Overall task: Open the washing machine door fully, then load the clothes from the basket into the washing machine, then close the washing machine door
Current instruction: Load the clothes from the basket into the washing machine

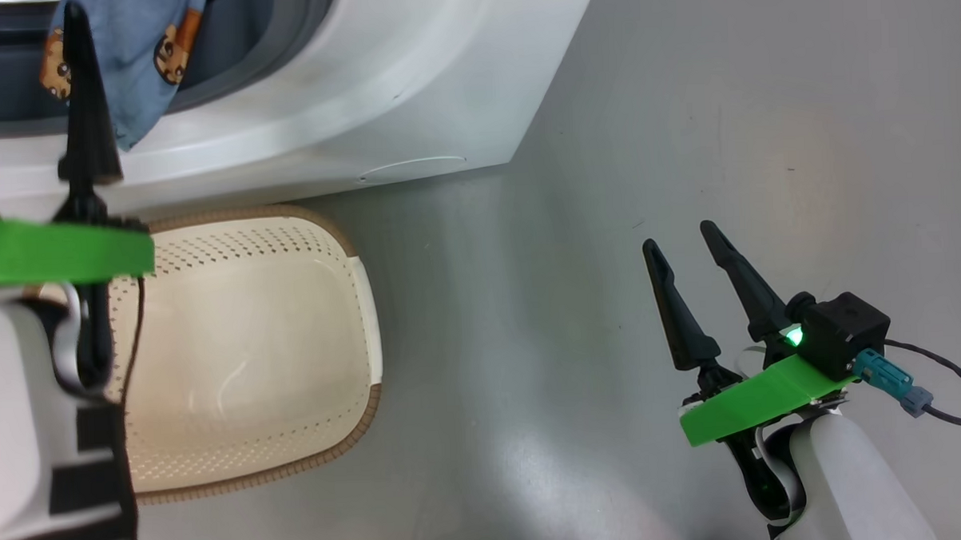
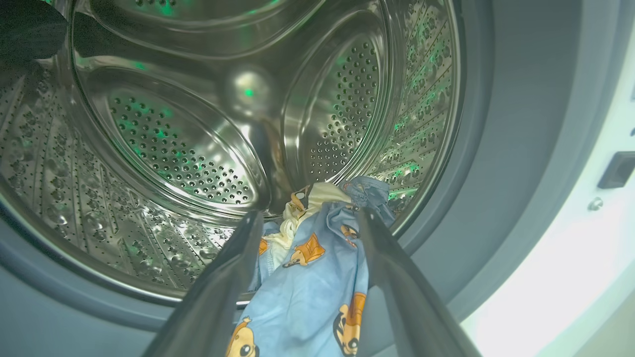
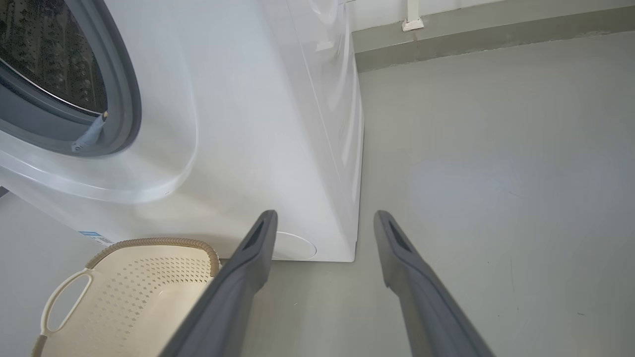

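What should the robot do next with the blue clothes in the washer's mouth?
Probably nudge the clothes deeper into the drum with the open left gripper. The basket looks empty, but blue cloth hangs out over the grey seal, where closing up could pinch it.

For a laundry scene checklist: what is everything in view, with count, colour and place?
white front-loading washing machine: one, white, head view's top left
steel drum: one, silver, inside the machine
rubber seal: one, grey-blue, ringing the drum mouth
light blue printed fabric clothes: one bundle, orange-brown prints, draped over the seal into the drum
cream perforated plastic basket: one, cream, brown rim, before the machine
left gripper: one, dark, open, fingers flanking the clothes
right gripper: one, dark, open, above grey floor
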{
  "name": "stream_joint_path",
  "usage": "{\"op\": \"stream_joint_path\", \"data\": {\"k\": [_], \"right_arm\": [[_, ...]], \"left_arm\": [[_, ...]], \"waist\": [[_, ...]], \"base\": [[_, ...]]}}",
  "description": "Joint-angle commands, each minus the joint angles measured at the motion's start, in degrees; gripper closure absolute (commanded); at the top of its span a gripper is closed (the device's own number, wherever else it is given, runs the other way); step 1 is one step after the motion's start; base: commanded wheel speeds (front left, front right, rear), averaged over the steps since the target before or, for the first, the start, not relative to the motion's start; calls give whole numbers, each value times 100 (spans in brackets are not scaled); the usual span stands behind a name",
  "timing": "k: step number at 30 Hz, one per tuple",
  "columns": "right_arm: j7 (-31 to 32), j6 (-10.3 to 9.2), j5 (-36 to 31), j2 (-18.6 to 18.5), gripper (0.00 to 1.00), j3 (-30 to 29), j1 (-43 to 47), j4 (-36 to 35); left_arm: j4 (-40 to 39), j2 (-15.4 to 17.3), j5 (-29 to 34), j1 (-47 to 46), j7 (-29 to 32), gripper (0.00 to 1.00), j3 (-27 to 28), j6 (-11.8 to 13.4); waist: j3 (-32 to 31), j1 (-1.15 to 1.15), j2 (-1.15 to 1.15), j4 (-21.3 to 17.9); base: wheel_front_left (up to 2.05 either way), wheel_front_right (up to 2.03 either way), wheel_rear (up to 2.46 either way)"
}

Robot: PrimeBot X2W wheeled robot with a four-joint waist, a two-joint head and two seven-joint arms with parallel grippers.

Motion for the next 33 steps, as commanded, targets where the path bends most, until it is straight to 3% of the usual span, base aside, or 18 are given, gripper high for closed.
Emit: {"op": "stream_joint_path", "data": {"k": [1, 13, 24, 33], "right_arm": [[-68, 9, -68, 31, 0, 115, 212, -108], [-68, 9, -48, 31, 0, 150, 183, -102], [-68, 9, -60, 31, 0, 153, 168, -82], [-68, 9, -68, 31, 0, 163, 153, -70]], "left_arm": [[-370, 124, 27, 345, -29, 0, 211, 44], [-1368, -207, -41, 1719, -29, 0, 660, 223], [-1487, -263, -107, 2464, -29, 0, 676, 438], [-1379, -266, -428, 3222, -29, 0, 336, 738]], "waist": [[-13, 0, 0, 9], [-17, 0, 0, 33], [-22, 0, 0, 82], [-20, 0, 0, 122]], "base": [[0, 0, 0], [0, 0, 0], [0, 0, 0], [0, 0, 0]]}}
